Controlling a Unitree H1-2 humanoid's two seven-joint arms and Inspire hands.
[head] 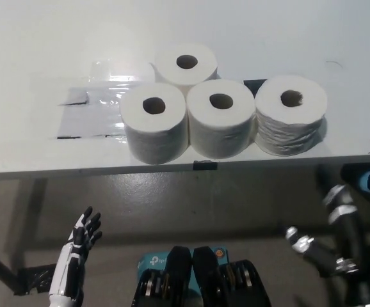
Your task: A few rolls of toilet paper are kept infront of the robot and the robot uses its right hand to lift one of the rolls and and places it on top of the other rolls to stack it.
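Four toilet rolls (220,118) stand upright near the table (38,57) front edge, core holes facing up (three in a row, one behind). Below, the white left hand (82,240) rests, fingers spread; the black right hand (326,246) is too blurred to judge.

You get one partial print only: white letters "tp" on a teal box (152,262) at bottom centre, rest hidden. Nothing readable elsewhere.

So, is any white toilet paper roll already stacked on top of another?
No, all four white toilet paper rolls stand directly on the white table, none stacked.
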